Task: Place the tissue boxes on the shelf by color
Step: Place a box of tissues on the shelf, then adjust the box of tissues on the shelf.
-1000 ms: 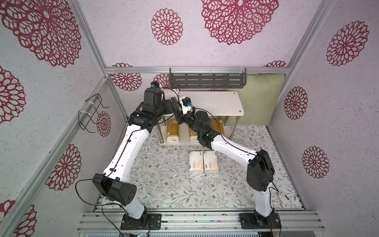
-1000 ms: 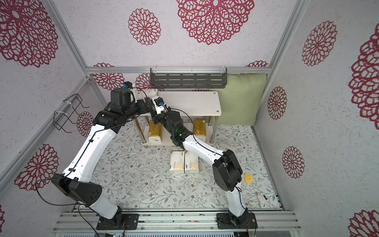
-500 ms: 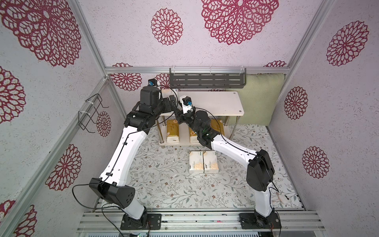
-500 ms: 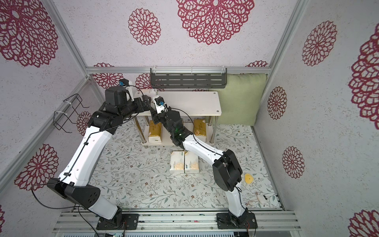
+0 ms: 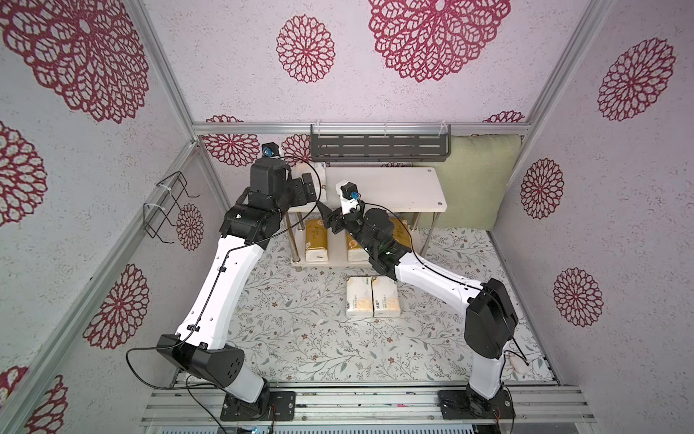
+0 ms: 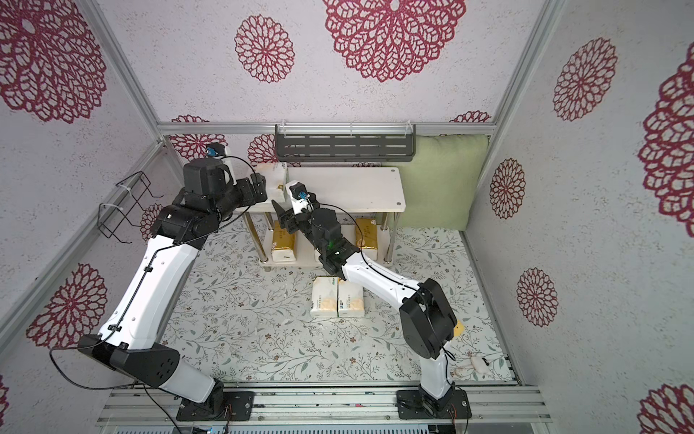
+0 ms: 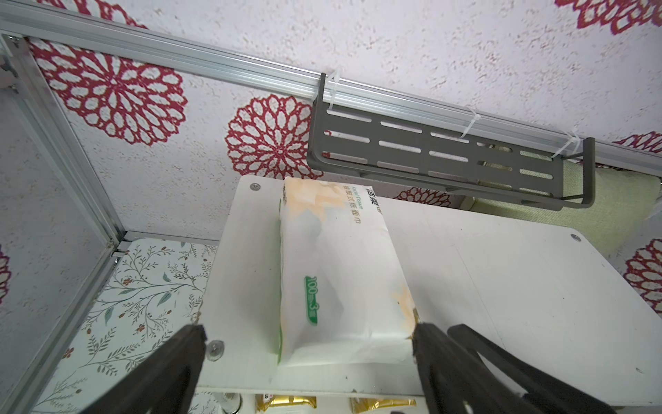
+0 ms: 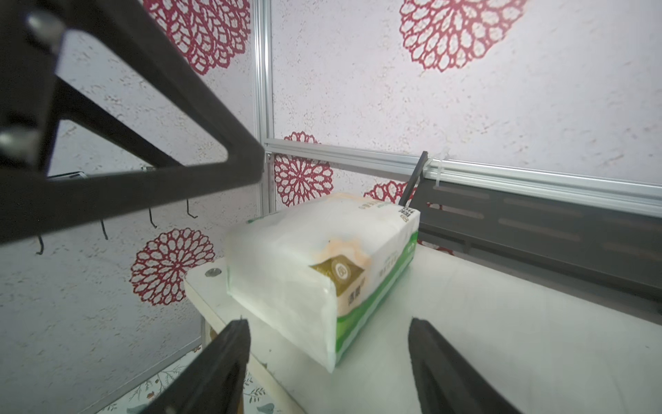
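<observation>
The white pack (image 7: pixel 340 272) is lying flat at the left end of the top board of the shelf (image 5: pixel 394 188), with its long axis running from the front edge toward the back wall. The left tool (image 7: pixel 308 329) is standing wide open astride the pack's near end, gripping nothing. One finger is just beside a corner. The right tool (image 8: pixel 327 322) is also standing open toward that end and holding nothing; contact cannot be told. The gold packs (image 5: pixel 316 240) are sitting on the lower board.

The loose white packs (image 5: pixel 371 300) are lying side by side on the worktop (image 5: pixel 300 330) just before the shelf, long axes pointing at it, beneath the right forearm. That arm is judged nearer. Bare board is showing rightward of the placed pack. The wall rack (image 5: pixel 379 148) is hanging close over the back edge.
</observation>
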Controlling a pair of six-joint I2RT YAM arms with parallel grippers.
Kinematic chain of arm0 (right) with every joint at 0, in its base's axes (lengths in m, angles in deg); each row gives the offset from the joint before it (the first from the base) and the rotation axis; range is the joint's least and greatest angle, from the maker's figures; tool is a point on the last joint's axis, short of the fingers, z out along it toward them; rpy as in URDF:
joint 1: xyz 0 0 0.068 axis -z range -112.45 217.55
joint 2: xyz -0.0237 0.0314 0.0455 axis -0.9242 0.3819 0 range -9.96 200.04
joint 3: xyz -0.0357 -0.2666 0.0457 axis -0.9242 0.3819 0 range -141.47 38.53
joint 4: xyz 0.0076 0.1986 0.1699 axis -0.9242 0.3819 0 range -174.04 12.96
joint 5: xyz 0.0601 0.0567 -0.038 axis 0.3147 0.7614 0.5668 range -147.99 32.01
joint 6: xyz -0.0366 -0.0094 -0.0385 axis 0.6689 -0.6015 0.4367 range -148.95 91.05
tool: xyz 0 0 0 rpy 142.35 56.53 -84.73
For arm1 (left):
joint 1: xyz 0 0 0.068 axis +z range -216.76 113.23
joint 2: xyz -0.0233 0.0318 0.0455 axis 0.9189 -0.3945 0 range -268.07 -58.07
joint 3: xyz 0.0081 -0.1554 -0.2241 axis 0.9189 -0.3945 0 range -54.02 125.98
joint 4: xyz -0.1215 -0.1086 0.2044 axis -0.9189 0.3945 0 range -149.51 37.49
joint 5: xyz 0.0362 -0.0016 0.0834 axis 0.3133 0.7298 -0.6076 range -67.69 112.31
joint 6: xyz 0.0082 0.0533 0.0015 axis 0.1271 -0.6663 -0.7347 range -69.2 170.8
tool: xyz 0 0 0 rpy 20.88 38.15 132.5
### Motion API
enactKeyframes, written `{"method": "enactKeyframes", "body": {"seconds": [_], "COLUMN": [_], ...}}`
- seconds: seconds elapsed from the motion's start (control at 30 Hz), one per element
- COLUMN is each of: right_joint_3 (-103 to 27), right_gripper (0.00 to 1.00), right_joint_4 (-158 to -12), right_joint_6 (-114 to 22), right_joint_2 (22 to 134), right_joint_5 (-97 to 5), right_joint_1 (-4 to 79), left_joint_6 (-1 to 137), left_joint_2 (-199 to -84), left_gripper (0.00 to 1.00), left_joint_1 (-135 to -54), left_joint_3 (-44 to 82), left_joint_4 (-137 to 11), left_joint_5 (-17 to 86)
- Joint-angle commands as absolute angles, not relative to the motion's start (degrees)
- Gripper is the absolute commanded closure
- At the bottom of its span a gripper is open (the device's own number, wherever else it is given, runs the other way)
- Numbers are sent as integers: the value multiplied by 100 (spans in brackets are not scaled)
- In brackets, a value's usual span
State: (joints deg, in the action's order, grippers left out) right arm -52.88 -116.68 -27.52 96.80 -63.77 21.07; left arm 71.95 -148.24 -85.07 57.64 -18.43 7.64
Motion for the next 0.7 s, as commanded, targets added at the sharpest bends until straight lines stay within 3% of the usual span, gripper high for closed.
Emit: {"method": "enactKeyframes", "body": {"seconds": [0.0, 0.3, 0.57, 0.67], "right_joint_3": [-5113, -4751, -3806, -3755], "right_gripper": [22, 18, 17, 16], "right_joint_4": [-11731, -9785, -9169, -8665], "right_joint_6": [-2858, -3016, -3287, -3399], "right_joint_2": [9132, 8225, 7250, 7171], "right_joint_5": [-6410, -6654, -6432, -6204], "right_joint_1": [2079, 2079, 2079, 2079], "left_joint_6": [7087, 6870, 6524, 6250], "left_joint_2": [-14707, -14273, -14550, -14839], "left_gripper": [3, 3, 3, 3], "left_joint_1": [-8469, -8469, -8463, -8465], "left_joint_3": [5662, 5231, 5924, 6400], "left_joint_4": [-1784, -1472, -727, -110], "left_joint_5": [640, 606, 1373, 1216]}}
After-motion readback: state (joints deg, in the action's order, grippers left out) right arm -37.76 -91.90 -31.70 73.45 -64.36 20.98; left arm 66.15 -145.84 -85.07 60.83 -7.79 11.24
